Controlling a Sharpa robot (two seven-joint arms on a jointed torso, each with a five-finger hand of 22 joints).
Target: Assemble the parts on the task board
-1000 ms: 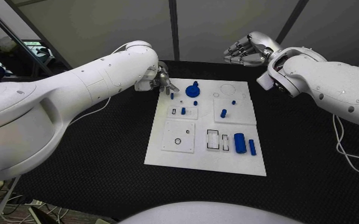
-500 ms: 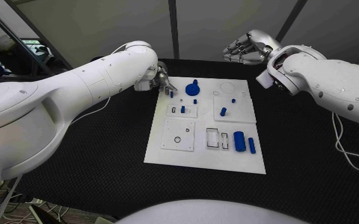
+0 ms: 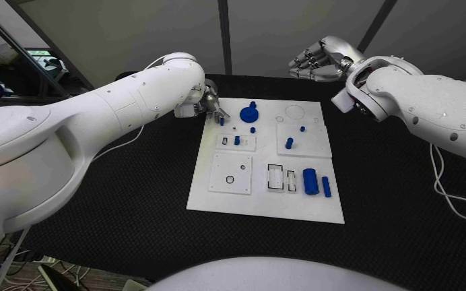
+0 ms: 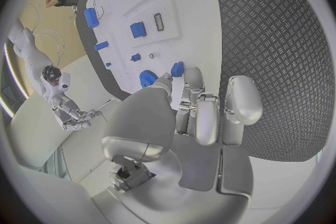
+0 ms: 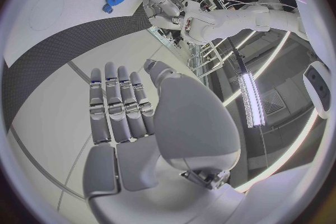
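Our left hand (image 3: 207, 104) sits at the far left corner of the white task board (image 3: 267, 207), reaching for a small blue peg (image 4: 177, 69) with its fingertips. On the board we see a blue gear (image 3: 250, 117), upright blue pegs and a blue block (image 3: 310, 182). Our right hand (image 3: 316, 64) hangs beyond the far edge, fingers extended, empty.
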